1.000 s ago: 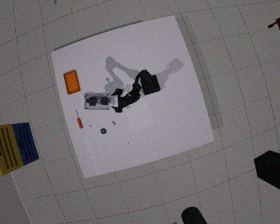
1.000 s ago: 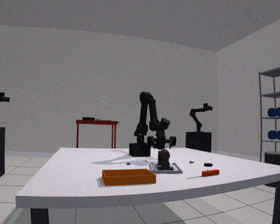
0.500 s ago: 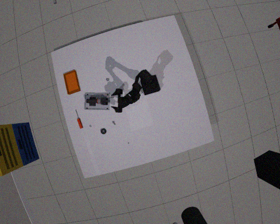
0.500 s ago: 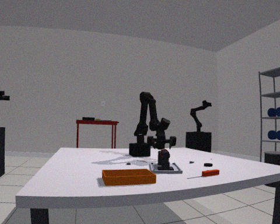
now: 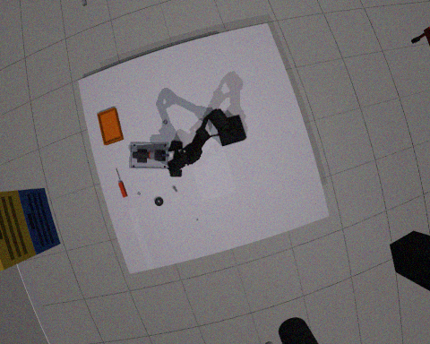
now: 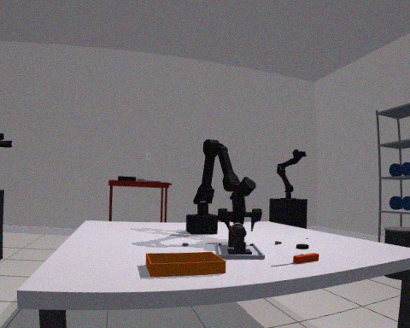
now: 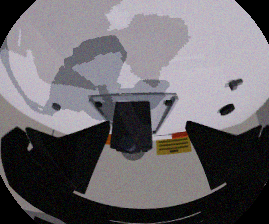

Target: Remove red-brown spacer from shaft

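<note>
The big dark housing block [image 5: 141, 156] stands on a grey base plate [image 5: 137, 166] [image 7: 171, 94]. A smaller dark block [image 5: 160, 155] stands on the plate's side nearer the arm. The red-brown spacer [image 5: 150, 155] shows between the two blocks, beside the housing. A dark block also shows in the wrist view [image 7: 132, 122], between the fingers' outlines but beyond them. My gripper [image 5: 174, 159] [image 6: 240, 227] [image 7: 148, 125] is wide open and empty, at the plate's arm-side end, with one finger to each side of the shaft's line. The shaft's free end and the other spacers cannot be made out.
An orange tray [image 5: 110, 125] [image 6: 184, 265] lies beyond the plate. A red-handled screwdriver [image 5: 123, 188] [image 6: 306, 258], a dark round part [image 5: 159, 202] [image 6: 302, 246] and a small bolt [image 5: 175, 188] [image 6: 278, 243] lie to one side. A small nut [image 5: 165, 122] [image 6: 185, 244] lies on the other side.
</note>
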### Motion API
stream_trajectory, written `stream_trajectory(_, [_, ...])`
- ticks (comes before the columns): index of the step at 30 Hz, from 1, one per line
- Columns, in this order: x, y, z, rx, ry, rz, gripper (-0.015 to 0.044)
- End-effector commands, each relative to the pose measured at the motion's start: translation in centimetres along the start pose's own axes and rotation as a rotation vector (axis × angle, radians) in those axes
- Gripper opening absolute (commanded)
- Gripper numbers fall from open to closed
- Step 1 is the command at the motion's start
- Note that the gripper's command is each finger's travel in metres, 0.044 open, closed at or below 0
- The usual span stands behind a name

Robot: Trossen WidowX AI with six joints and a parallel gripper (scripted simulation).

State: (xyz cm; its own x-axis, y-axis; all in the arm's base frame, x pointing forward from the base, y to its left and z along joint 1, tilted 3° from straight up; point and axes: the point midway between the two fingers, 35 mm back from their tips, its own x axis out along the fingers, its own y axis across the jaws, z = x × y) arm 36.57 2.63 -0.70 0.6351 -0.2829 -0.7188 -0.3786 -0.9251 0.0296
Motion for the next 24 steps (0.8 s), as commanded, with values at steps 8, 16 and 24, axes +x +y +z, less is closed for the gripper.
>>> stream_trajectory(8, [-0.1, 0.8, -3.1, 0.095, -0.462, 0.058, 0.044])
stream_trajectory(16, [-2.3, 2.2, -5.8, -0.007, -0.728, 0.014, 0.044])
stream_trajectory(24, [-2.3, 2.3, -5.9, -0.008, -0.734, 0.012, 0.044])
